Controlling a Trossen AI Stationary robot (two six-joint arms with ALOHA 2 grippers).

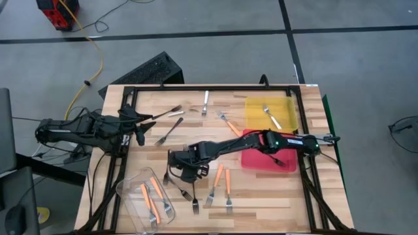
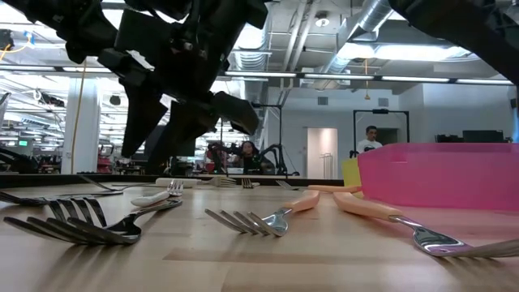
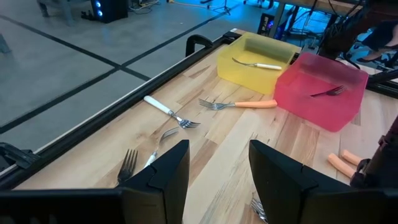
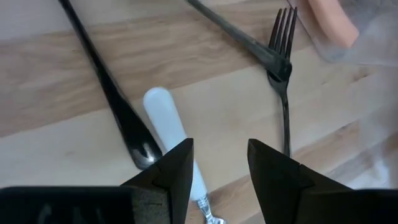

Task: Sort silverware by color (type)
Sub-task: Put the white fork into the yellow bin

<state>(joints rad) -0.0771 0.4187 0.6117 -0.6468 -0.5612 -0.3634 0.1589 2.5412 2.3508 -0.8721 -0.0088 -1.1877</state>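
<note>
Your right tool (image 1: pixel 175 161) reaches across the middle of the bench (image 1: pixel 196 140) and hangs low over a white-handled fork (image 4: pixel 169 121). Its fingers stand apart with nothing between them, one to each side of the handle, which suggests you are lining up to take that fork. Three black forks lie close by it: one (image 4: pixel 102 81) almost touches the white handle, the other (image 4: pixel 273 59) two lie a little way off, so the gap for the fingers is tight on one side.

Your left tool (image 1: pixel 140 124) waits over the bench's left edge, also part open and holding nothing.

The sorting looks barely begun. The yellow tray (image 1: pixel 270 113) holds one white-handled fork (image 1: pixel 272 116), so that is likely where this one belongs. The red tray (image 1: pixel 269 156) carries a dark fork (image 3: pixel 328 91). The clear tub (image 1: pixel 146 196) near the front left corner has orange-handled forks (image 1: pixel 151 201) in it. More orange-handled ones (image 1: pixel 223 181) lie loose near the front edge, one (image 1: pixel 228 122) beside the yellow tray, and dark forks (image 1: pixel 168 124) sit toward the back left.
</note>
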